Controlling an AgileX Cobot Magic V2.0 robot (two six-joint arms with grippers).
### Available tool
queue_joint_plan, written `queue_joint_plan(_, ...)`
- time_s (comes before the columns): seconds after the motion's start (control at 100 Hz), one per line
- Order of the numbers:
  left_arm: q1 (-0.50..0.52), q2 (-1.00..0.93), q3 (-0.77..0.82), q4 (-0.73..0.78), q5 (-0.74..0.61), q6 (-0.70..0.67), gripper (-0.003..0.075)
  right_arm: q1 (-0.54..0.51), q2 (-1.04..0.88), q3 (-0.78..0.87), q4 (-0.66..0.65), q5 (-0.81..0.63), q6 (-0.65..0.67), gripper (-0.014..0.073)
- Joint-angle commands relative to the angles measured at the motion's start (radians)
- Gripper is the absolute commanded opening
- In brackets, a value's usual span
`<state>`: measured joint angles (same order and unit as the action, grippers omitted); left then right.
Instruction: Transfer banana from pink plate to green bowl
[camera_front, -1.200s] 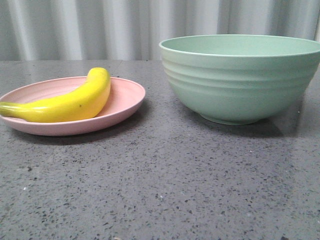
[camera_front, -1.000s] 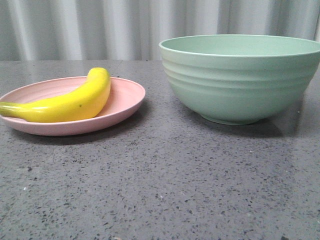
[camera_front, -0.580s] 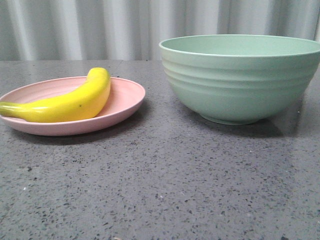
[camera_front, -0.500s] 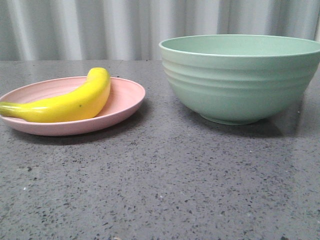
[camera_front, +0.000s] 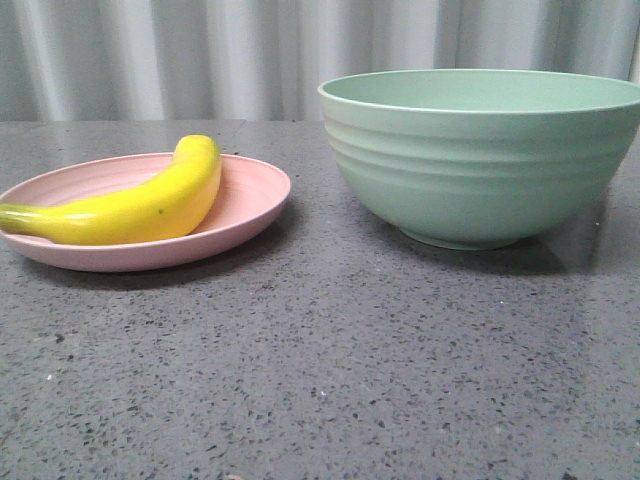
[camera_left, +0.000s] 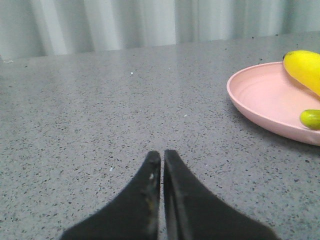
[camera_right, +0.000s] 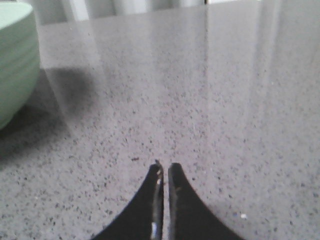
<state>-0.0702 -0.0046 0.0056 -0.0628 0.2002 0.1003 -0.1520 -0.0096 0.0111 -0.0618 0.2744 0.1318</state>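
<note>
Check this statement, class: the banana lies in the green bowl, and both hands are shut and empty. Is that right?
One part is wrong. The front view shows the banana lying on the pink plate, not in the green bowl, which stands apart from the plate. The rest holds: the left hand and right hand are shut and empty.

A grey speckled table (camera_front: 330, 380) fills the foreground, and a pale pleated curtain (camera_front: 200, 55) hangs behind it.
</note>
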Motion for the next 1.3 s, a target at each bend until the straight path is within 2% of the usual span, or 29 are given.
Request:
queue_joint_plan(0.0,-0.008,-0.029,0.007,-0.004,-0.089,-0.010,-0.0020,-0.004,-0.019,0.023,-0.014,-0.104,-0.007,-0.0064)
queue_joint_plan(0.42,-0.008,-0.029,0.007,0.001,-0.105,-0.010,-0.0020,-0.004,-0.019,0.023,-0.013,-0.156,-0.007,-0.0062)
queue_joint_plan(1.29,-0.008,-0.029,0.007,0.001,-0.105,-0.010,-0.0020,-0.004,-0.019,0.023,-0.013,-0.163,-0.007,-0.0062)
